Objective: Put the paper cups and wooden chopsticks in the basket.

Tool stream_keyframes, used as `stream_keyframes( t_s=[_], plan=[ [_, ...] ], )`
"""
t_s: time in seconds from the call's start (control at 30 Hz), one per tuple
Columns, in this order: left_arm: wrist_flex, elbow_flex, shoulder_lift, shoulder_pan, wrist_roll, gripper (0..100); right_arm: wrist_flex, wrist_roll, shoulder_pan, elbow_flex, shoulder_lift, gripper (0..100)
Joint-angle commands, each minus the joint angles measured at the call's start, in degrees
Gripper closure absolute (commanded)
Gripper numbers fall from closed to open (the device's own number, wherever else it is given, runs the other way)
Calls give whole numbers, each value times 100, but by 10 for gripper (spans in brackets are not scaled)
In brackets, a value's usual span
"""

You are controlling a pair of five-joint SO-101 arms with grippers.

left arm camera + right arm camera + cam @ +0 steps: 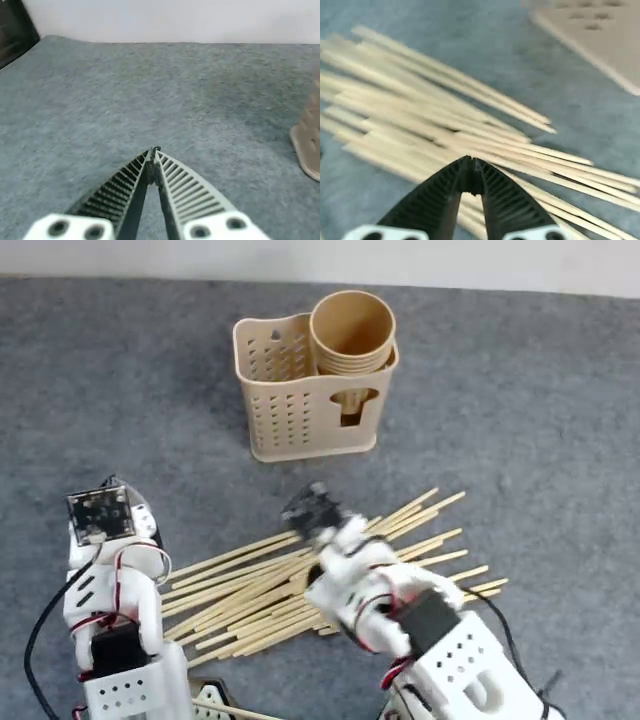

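Note:
A beige perforated basket [300, 400] stands at the back of the grey carpet, and a stack of paper cups [352, 335] sits in its right compartment. Several wooden chopsticks [300, 585] lie in a fanned pile in front of it. My right gripper [315, 510] hangs low over the pile's upper edge. In the right wrist view this gripper [471, 164] is shut, empty, just above the chopsticks [470, 130]. My left gripper [154, 151] is shut on nothing and points over bare carpet, left of the pile.
The left arm [110, 580] stands at the front left, beside the pile's left ends. One stray chopstick [238, 709] lies by the arm bases at the front edge. The basket's corner [307, 145] shows off to the side of the left gripper.

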Motion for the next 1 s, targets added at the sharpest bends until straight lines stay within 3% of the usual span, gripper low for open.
stream_keyframes(
  t_s=[0.0, 0.1, 0.33, 0.83, 0.97],
  plan=[
    [-123, -75, -66, -136, 79, 995, 426, -62, -1138, -716, 207, 980],
    [-229, -40, -66, -215, 79, 995, 479, -123, -2062, -831, 251, 937],
    [-308, -31, -57, -330, 88, 995, -84, -1301, -3380, -75, 259, 800],
    [-308, -48, -57, -391, 88, 995, -1560, -1371, -4831, 1244, 259, 793],
    [-308, -48, -57, -391, 88, 995, -1648, -1793, -5059, 1270, 259, 793]
  ],
)
